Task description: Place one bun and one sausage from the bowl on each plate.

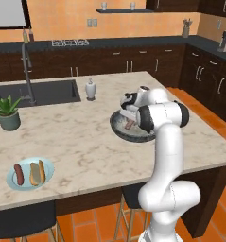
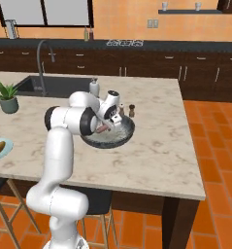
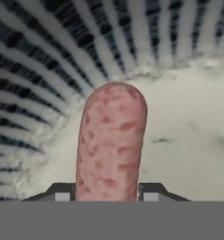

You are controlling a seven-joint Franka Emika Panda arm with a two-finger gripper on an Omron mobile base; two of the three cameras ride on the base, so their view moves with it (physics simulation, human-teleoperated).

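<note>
Down in the dark grey bowl (image 1: pixel 117 128), my gripper (image 1: pixel 129 121) has its jaws against both sides of a reddish-brown sausage (image 1: pixel 128 125). In the hand view this sausage (image 3: pixel 111 140) rises between the two fingertips (image 3: pixel 62 194), over the bowl's speckled floor and ribbed wall (image 3: pixel 33 70). From the right base view, the arm hides part of the bowl (image 2: pixel 123 138), and the sausage (image 2: pixel 104 129) peeks out under the hand. At the counter's near left, the pale blue plate (image 1: pixel 11 183) carries a sausage (image 1: pixel 19 174) and a bun (image 1: pixel 37 173).
A sink with a tall faucet (image 1: pixel 27 71) lies at the back left. A potted plant (image 1: pixel 8 113) stands beside it and a soap dispenser (image 1: pixel 90 89) behind the bowl. Two shakers (image 2: pixel 127 110) stand just past the bowl. Stools (image 1: pixel 24 222) sit under the counter's near edge.
</note>
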